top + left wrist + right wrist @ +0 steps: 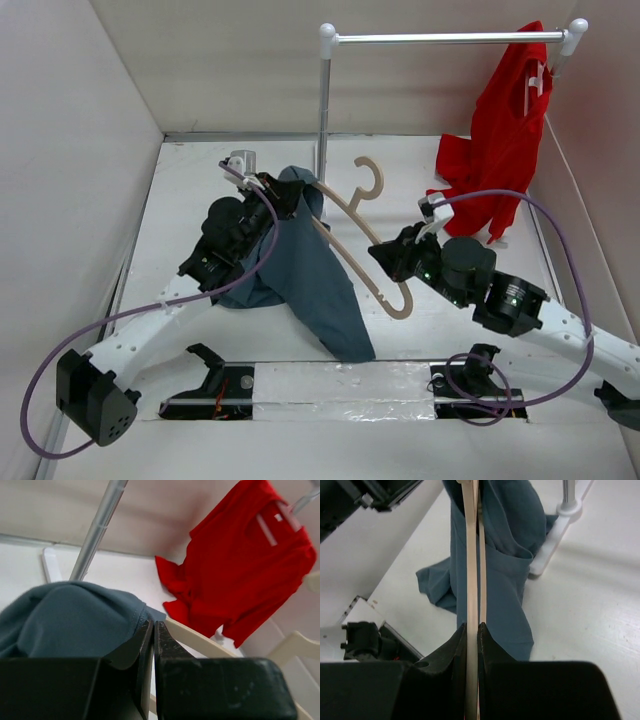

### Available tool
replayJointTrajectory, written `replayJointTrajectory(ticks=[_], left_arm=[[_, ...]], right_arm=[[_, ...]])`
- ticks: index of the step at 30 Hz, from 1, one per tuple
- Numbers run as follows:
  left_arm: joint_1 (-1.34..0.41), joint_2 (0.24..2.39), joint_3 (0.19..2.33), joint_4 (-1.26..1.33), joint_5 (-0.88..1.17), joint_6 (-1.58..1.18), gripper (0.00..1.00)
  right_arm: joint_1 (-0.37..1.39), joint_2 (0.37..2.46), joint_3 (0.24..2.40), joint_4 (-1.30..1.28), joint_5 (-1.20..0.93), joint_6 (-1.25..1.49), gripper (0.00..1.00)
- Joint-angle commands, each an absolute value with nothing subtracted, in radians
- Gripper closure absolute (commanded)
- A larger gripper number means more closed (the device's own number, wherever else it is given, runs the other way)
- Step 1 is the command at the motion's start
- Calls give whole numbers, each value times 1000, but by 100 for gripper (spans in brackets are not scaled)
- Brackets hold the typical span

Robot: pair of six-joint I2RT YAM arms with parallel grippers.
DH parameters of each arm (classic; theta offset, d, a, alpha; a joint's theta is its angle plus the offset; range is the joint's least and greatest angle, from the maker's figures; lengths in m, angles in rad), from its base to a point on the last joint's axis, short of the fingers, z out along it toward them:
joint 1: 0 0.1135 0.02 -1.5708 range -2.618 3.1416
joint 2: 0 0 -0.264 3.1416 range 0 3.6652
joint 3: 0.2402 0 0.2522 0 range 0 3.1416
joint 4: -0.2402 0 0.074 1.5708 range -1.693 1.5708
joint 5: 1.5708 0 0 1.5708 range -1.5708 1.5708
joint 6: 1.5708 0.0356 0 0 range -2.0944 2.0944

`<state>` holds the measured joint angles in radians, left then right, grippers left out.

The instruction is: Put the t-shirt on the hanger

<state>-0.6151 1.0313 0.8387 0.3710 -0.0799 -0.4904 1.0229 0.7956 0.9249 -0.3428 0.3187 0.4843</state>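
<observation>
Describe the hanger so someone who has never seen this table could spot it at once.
Find the silver rail at the back. In front of its left post, the right claw holds up a pale cream hanger, its far end covered by the blue-grey t-shirt. Unlike the white hanger carrying the red garment, it hangs on no rail, its hook free.

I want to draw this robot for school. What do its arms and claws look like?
Each arm has smooth white links and chunky round black joints: the left arm and the right arm. A purple cable loops along each one. The left gripper and the right gripper are black, with a boxy body and two flat, wedge-shaped fingers. I see no markings.
</observation>
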Motion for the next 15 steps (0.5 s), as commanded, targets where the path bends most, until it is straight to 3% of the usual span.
replayJointTrajectory(ticks=[1,10,15], left_arm=[[-617,968,837,469,-46,-520,100],[-617,934,864,450,138,-545,100],[-617,902,864,394,172,-549,100]], right_arm=[[1046,850,988,-169,462,434,100],[1042,1124,965,300,433,347,100],[934,1227,983,466,196,385,100]])
